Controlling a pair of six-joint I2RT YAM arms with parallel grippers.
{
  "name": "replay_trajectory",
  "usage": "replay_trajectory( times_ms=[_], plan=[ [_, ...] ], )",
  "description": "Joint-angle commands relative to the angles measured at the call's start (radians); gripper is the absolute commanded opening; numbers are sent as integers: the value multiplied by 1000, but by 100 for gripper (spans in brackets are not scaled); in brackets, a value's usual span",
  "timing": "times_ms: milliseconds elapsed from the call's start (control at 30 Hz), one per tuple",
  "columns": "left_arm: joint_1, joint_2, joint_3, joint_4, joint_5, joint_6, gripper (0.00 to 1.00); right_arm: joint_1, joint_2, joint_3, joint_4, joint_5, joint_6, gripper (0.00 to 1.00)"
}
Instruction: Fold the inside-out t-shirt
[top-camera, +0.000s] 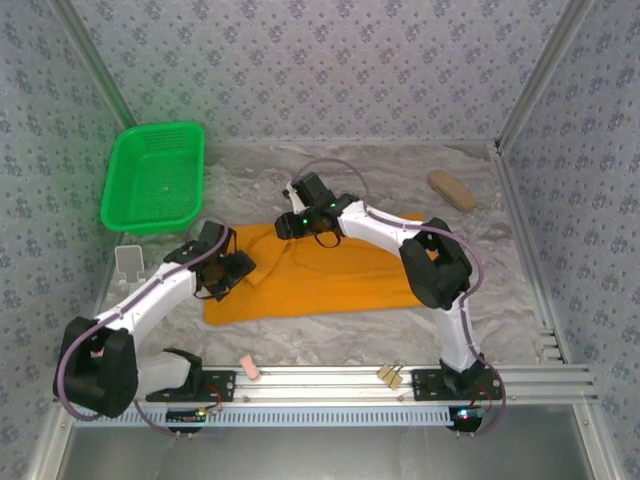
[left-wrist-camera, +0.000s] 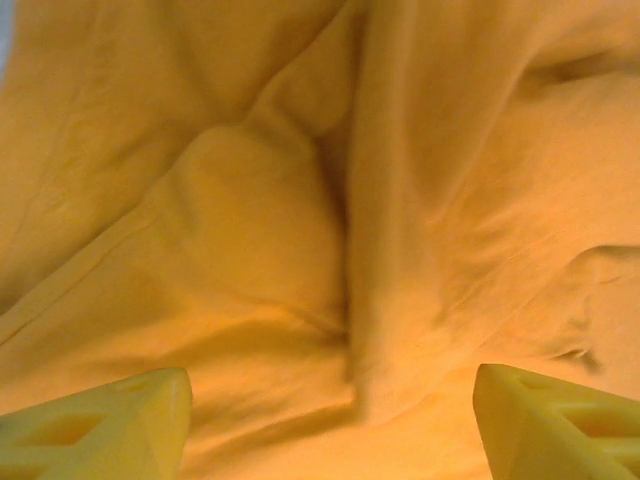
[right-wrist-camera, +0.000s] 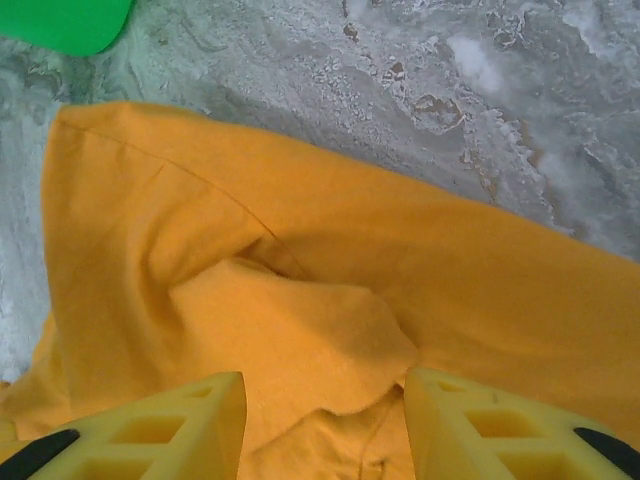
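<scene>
Green basket (top-camera: 155, 178) far left; t-shirt (top-camera: 330, 280) lies apart, outside it.

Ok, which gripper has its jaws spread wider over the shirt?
The left gripper: its jaws stand wide apart above the t-shirt, while those of the right gripper sit closer together, a raised fold below them.

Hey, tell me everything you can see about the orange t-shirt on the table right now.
The t-shirt is plain orange-yellow, soft cotton-looking cloth, lying mostly flat but wrinkled on the marbled table between the two arms. A stitched seam runs near one edge. The open left gripper hangs close over a ridge of cloth. A raised fold sits below the part-open fingers of the right gripper, not pinched.
</scene>
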Motion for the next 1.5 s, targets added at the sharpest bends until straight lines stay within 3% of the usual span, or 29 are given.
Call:
replay_trajectory(
  times_ms=[0, 100, 233, 333, 467, 533, 600, 633, 867, 1133, 1300, 1333, 1367, 1400, 1433, 1467],
  plan=[
    [-2, 55, 34, 73, 39, 32, 69, 6, 74, 90, -82, 37, 43, 48],
    [-2, 116, 55, 79, 47, 53, 57, 7, 105, 103, -51, 35, 54, 44],
    [-1, 195, 115, 28, 43, 102, 47, -3, 147, 151, -92, -8, 90, 24],
    [8, 231, 131, 34, 83, 128, 46, -1, 130, 133, -88, 8, 87, 23],
    [25, 240, 142, 14, 76, 155, 34, -17, 101, 120, -104, -33, 119, 0],
    [36, 237, 135, 13, 65, 160, 27, -15, 71, 90, -83, -58, 125, 0],
    [58, 234, 131, 11, 79, 178, 2, -11, 39, 68, -73, -77, 135, 0],
    [66, 229, 132, 4, 90, 182, 0, -11, 27, 62, -71, -87, 142, 0],
    [105, 126, 175, -143, 65, 221, 0, 26, -91, -13, -117, -64, 184, 0],
    [161, -46, 229, -452, 92, 265, 0, 124, -260, -175, -105, 0, 308, 0],
    [189, -187, 91, -474, 65, 261, 0, 202, -318, -275, -138, 46, 339, 0],
    [200, -188, 51, -448, 76, 249, 0, 214, -329, -321, -107, 68, 349, 5],
    [214, -181, 23, -419, 102, 241, 11, 213, -335, -346, -94, 72, 367, 14],
    [227, -167, -3, -383, 137, 229, 33, 203, -345, -356, -93, 78, 375, 28],
    [235, -155, -25, -352, 164, 216, 52, 193, -364, -359, -101, 107, 369, 34],
    [236, -150, -40, -329, 182, 216, 56, 187, -389, -367, -113, 155, 358, 35]
  ],
)
